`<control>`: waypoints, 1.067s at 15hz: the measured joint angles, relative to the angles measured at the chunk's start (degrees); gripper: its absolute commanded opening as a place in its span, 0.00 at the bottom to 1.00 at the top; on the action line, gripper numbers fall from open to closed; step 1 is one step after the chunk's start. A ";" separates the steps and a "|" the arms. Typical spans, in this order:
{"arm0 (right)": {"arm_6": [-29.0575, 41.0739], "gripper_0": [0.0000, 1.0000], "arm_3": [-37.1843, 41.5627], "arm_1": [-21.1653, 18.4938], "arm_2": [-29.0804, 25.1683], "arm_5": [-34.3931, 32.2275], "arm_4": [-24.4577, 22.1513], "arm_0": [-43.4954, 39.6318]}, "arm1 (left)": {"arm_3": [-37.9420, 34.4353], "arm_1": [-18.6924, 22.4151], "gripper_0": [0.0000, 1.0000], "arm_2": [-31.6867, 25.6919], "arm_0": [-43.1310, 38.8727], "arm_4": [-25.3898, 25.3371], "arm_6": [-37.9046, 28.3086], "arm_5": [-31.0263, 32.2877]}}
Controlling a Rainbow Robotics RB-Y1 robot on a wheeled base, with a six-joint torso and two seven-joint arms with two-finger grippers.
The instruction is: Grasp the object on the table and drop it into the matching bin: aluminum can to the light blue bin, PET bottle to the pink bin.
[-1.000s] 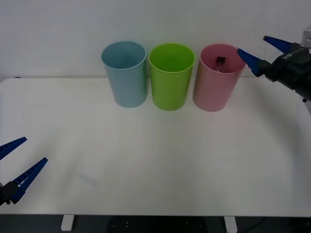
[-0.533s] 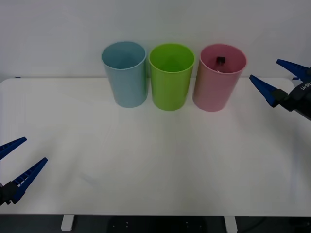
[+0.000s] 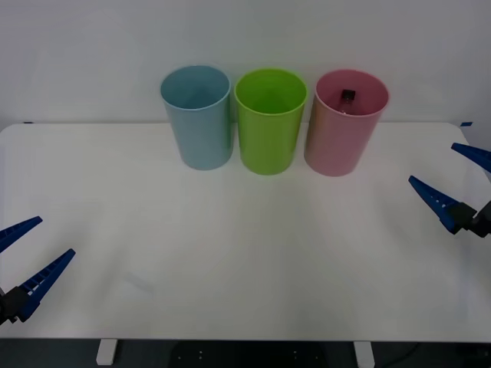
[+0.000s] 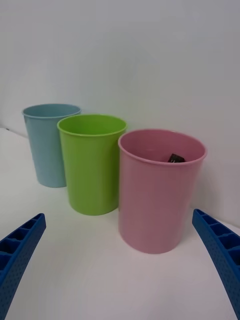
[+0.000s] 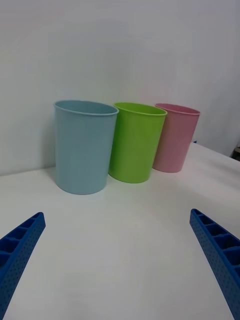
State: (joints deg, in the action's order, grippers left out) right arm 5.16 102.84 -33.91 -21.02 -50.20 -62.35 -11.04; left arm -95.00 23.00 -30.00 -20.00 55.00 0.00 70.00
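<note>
The PET bottle lies inside the pink bin at the back right of the white table; just its black cap pokes into sight below the rim. The light blue bin stands at the left end of the row. My right gripper hangs open and empty over the table's right edge, well clear of the pink bin. At the front left corner my left gripper is parked, open and empty.
A lime green bin stands between the blue and pink bins, all three close together along the back edge by the white wall. The wide white tabletop spreads in front of them.
My open right gripper has drawn back from beside the pink bin's rim, moving down and to the right toward the table's right edge. The left arm has stayed still.
</note>
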 measured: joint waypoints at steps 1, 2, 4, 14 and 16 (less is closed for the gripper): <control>-1.88 1.00 0.01 0.03 -0.42 -1.35 0.65 -1.65 | 0.00 0.00 1.00 0.00 0.00 0.00 0.00 0.00; -3.77 1.00 0.01 0.00 -0.78 -2.51 1.16 -3.24 | 0.00 0.00 1.00 0.00 0.00 0.00 0.00 0.00; -7.24 1.00 0.01 0.03 -1.27 -3.89 1.75 -5.91 | 0.00 0.00 1.00 0.00 0.00 0.00 0.00 0.00; -11.96 1.00 -0.46 0.00 -1.26 -7.44 2.05 -12.61 | 0.00 0.00 1.00 0.00 0.00 0.00 0.00 0.00; -11.93 1.00 -2.12 0.48 -0.73 -8.15 2.05 -12.77 | 0.00 0.00 1.00 0.00 0.00 0.00 0.00 0.00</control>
State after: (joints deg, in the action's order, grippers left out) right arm -6.78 100.72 -33.43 -21.75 -58.34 -60.30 -23.82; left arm -95.00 23.00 -30.00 -20.00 55.00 0.00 70.00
